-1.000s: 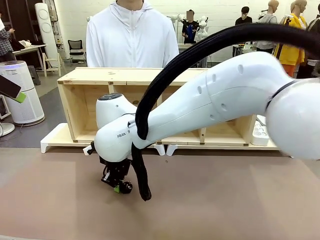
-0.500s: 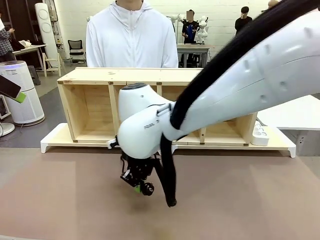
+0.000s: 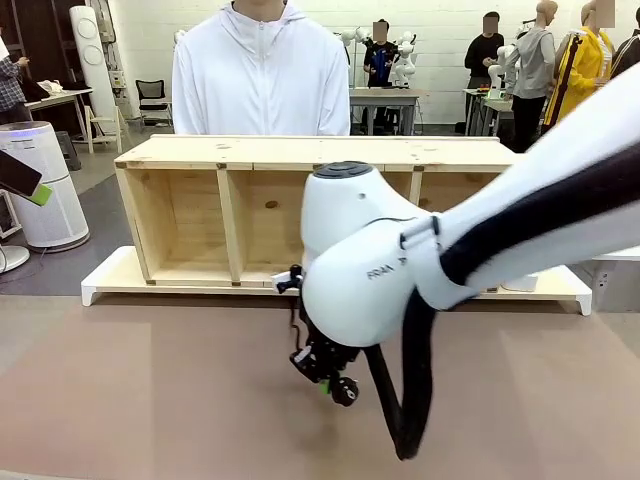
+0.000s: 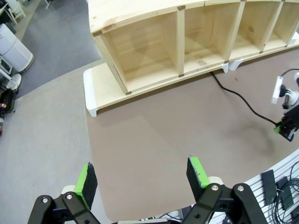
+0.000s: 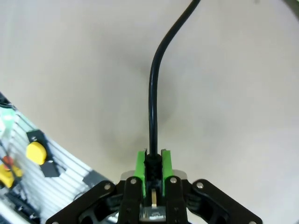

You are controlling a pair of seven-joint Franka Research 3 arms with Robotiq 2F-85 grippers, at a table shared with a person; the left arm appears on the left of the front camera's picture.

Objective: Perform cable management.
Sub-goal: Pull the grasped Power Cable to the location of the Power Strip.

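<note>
We are clenching our right gripper (image 5: 153,162) on the black cable (image 5: 152,107) near its plug (image 3: 345,390); our left gripper (image 4: 142,179) is hanging open. The cable is trailing across the table (image 4: 149,135) toward the shelf (image 4: 177,42), seeming light and floppy.

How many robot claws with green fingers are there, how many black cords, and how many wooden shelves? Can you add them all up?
grippers: 2 (left gripper, right gripper)
cable: 1
wooden shelf: 1
total: 4
</note>
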